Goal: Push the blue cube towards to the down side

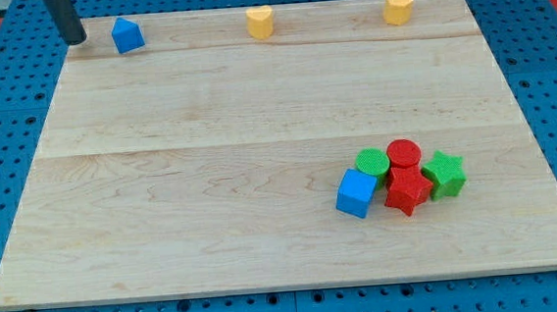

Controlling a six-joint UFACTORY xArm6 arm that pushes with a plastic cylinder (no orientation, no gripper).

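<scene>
The blue cube (356,192) sits at the lower right of the wooden board (211,180), on the left edge of a tight cluster. It touches a green cylinder (371,161) and a red star-shaped block (408,190). My tip (75,38) is at the board's top left corner, far from the blue cube, just left of a blue triangular block (128,35).
A red cylinder (403,153) and a green star-shaped block (445,173) complete the cluster. A yellow heart-shaped block (260,22) and a yellow hexagonal block (398,7) stand along the top edge. Blue pegboard surrounds the board.
</scene>
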